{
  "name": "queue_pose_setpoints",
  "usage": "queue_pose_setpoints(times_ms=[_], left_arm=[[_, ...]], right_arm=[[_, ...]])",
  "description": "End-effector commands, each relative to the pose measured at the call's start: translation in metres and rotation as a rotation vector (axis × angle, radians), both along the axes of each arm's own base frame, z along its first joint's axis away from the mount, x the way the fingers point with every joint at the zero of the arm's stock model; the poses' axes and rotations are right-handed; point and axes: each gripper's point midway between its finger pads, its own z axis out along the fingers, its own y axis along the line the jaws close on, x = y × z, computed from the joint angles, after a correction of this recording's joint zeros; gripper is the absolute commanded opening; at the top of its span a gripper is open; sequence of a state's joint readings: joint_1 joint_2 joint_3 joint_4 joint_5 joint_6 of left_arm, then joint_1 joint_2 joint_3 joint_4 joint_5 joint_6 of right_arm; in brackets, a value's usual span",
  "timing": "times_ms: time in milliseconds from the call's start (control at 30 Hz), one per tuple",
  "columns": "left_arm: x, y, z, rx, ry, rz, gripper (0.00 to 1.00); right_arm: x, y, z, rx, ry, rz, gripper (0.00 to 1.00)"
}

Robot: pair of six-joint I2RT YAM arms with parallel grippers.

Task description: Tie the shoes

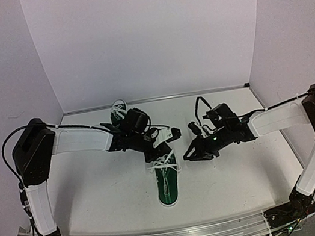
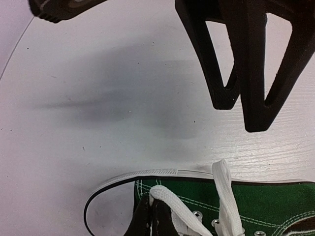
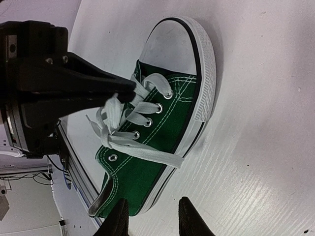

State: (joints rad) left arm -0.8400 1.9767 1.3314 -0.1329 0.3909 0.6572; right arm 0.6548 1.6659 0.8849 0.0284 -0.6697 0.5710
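Near shoe [image 1: 168, 183] in the middle of the desk [image 1: 97, 190], heel toward the near edge. Far shoe [image 1: 118, 108] behind it, by the back wall [image 1: 143, 35]. Left end effector [image 2: 241, 115] above the laces [image 3: 123, 128], right end effector [image 3: 152, 200] just right.

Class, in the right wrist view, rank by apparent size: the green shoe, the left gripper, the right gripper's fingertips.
1. green shoe
2. left gripper, nearly as large; cut off at the frame edge, so unsure
3. right gripper's fingertips, clearly smallest

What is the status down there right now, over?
Left gripper shut at laces of near shoe, grip unclear. Right gripper open, empty, alongside. No bow yet. Second shoe at back, partly hidden by left arm.
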Motion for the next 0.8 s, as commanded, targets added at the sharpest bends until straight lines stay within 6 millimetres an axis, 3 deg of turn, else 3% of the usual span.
queue_pose_setpoints(times_ms=[0,133,233,467,600,767], left_arm=[[0.001,-0.012,0.004,0.015,-0.042,-0.027,0.04],[-0.001,-0.014,0.011,0.022,-0.055,-0.027,0.15],[0.002,-0.01,0.025,0.024,-0.064,0.016,0.29],[0.018,0.017,0.064,0.005,-0.039,0.173,0.58],[0.012,0.036,0.078,-0.013,0.013,0.208,0.62],[-0.025,0.062,0.065,0.009,0.073,0.157,0.57]], right_arm=[[0.002,-0.003,0.013,0.016,-0.048,0.001,0.32],[0.002,-0.003,0.012,0.012,-0.05,-0.001,0.32],[0.003,-0.003,0.009,0.006,-0.049,0.001,0.32],[0.006,-0.001,0.002,-0.008,-0.05,0.01,0.32],[0.007,0.0,-0.001,-0.012,-0.048,0.014,0.31],[0.005,-0.001,-0.007,-0.02,-0.038,0.019,0.31]])
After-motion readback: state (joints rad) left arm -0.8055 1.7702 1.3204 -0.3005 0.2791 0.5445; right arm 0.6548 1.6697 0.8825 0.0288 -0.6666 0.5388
